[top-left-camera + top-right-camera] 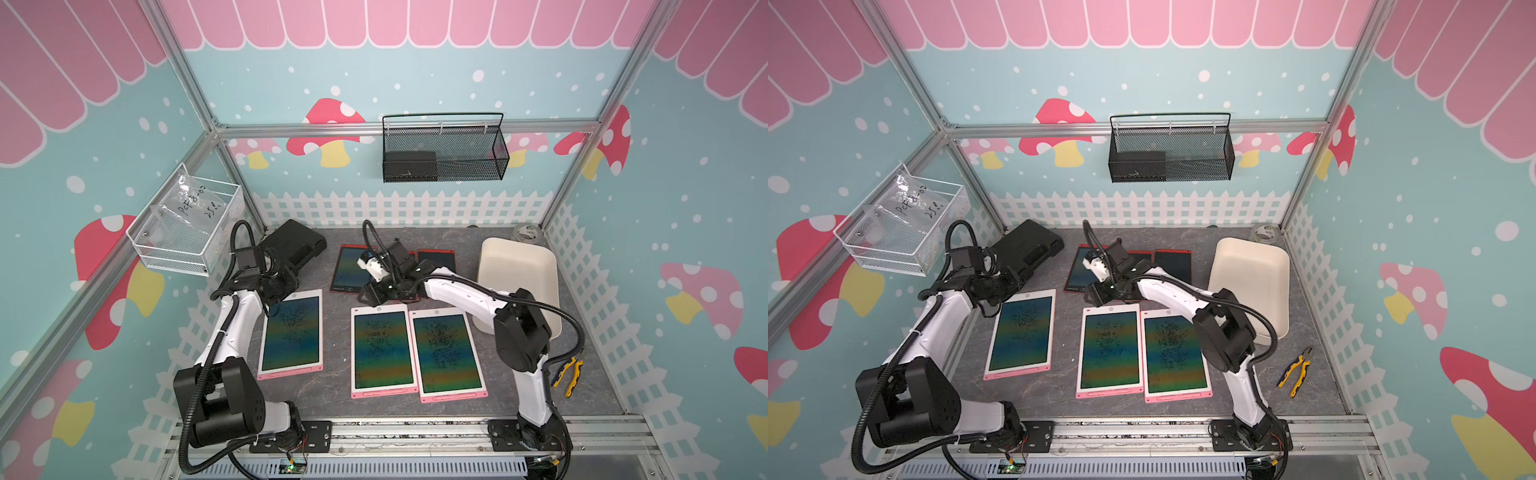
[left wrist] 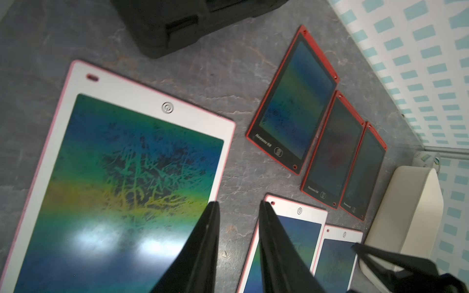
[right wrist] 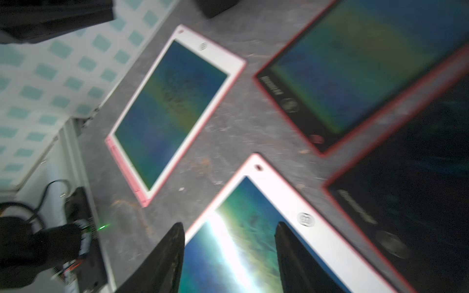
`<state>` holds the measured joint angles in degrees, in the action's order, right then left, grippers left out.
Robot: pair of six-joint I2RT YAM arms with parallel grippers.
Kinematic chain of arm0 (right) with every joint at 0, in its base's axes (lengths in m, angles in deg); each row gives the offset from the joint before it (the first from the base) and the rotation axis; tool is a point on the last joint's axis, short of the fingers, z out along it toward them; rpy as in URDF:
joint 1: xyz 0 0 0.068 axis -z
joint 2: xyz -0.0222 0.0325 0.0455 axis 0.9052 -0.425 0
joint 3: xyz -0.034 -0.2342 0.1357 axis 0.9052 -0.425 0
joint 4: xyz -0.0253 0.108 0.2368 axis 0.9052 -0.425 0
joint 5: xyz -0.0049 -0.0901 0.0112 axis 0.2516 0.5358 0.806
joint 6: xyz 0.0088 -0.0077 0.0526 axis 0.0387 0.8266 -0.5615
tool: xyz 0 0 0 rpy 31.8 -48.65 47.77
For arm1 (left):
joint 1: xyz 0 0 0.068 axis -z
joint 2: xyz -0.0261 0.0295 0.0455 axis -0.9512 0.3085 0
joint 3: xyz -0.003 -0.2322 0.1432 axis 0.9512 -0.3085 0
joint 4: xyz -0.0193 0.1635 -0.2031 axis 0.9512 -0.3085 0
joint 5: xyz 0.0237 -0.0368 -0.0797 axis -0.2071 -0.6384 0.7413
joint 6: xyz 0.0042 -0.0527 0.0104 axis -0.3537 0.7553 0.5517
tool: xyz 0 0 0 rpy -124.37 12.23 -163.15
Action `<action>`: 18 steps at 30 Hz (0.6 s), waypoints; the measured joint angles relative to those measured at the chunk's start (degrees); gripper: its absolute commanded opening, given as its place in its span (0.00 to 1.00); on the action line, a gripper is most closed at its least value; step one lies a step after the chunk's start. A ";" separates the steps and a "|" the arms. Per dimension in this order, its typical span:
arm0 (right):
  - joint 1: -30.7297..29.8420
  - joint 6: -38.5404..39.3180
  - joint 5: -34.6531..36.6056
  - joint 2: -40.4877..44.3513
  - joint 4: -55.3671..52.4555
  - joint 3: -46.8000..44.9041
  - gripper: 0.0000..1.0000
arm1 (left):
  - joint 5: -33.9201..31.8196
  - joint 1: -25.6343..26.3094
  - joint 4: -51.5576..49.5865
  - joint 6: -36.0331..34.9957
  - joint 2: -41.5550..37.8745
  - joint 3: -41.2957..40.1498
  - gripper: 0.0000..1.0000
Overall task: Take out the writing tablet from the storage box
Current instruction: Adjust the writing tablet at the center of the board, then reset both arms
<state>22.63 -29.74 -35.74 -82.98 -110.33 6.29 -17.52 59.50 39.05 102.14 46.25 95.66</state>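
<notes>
Cream-white storage box (image 1: 515,270) sits at the table's far right, near three red-framed writing tablets (image 2: 294,101). Three pink-framed writing tablets (image 1: 380,351) lie closer to the arm bases. All six rest flat on the grey tabletop (image 1: 332,399), outside the box. Your left gripper (image 2: 239,205) shows a narrow gap, holding nothing. Your right gripper (image 3: 229,225) is spread wider, empty, above the middle pink-framed one.

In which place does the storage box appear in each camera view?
Both top views: storage box right of the red tablets.
Left wrist: storage box beside the end red tablet.
Right wrist: not in it.
Shared landmark: the red tablets, seen in every view.
</notes>
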 measured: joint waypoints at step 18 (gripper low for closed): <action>16.76 8.44 33.33 33.51 41.31 -52.26 0.99 | -20.31 7.43 41.79 -9.60 -6.71 -28.81 0.50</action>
<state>39.40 -21.30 -2.41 -49.48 -69.02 -45.97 -37.83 66.93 80.84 92.55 39.54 66.85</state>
